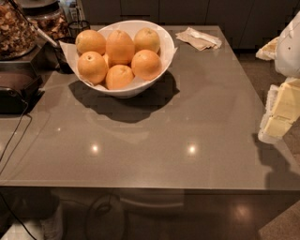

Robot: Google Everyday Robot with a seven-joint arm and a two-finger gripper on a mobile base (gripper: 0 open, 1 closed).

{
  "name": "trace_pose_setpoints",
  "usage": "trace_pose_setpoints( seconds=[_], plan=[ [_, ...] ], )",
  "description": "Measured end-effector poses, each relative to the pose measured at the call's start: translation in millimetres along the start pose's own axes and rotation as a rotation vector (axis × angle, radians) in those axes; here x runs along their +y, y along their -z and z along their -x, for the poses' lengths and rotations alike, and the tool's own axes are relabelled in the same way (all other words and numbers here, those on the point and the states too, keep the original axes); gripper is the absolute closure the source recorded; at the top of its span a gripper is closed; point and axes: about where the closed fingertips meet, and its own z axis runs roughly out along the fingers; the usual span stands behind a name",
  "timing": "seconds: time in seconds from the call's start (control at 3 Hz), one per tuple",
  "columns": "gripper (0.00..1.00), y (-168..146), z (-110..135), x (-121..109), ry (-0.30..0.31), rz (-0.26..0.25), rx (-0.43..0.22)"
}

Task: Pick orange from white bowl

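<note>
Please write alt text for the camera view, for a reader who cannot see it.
A white bowl of several oranges, the largest orange in the middle, stands at the back of a grey table. The robot's gripper is at the picture's right edge, well apart from the bowl.

This looks like a kitchen or a snack corner. A wide, glossy grey-brown counter carries a white bowl lined with paper and piled with oranges. At the far left stand clear jars filled with what looks like nuts or dried snacks, above a black appliance with a cable trailing over the counter. Crumpled paper napkins lie near the back edge, and dark cabinet fronts run along the wall behind. The robot's gripper hangs off the counter's right edge, well apart from the bowl.
</note>
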Motion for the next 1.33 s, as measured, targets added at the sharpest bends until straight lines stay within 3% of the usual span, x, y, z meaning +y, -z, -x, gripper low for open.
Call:
trace_pose_setpoints(
  seconds=[0.33, 0.67, 1.0, 1.33],
  plan=[
    [0.00, 0, 0, 0, 0.000, 0.000, 0.000],
    [0.00, -3, 9, -8, -0.053, 0.001, -0.004],
    [0.00, -14, 30, -31, -0.145, 0.041, 0.004],
    [0.00, -27, 58, -51, -0.166, 0.074, 0.011]
  ],
)
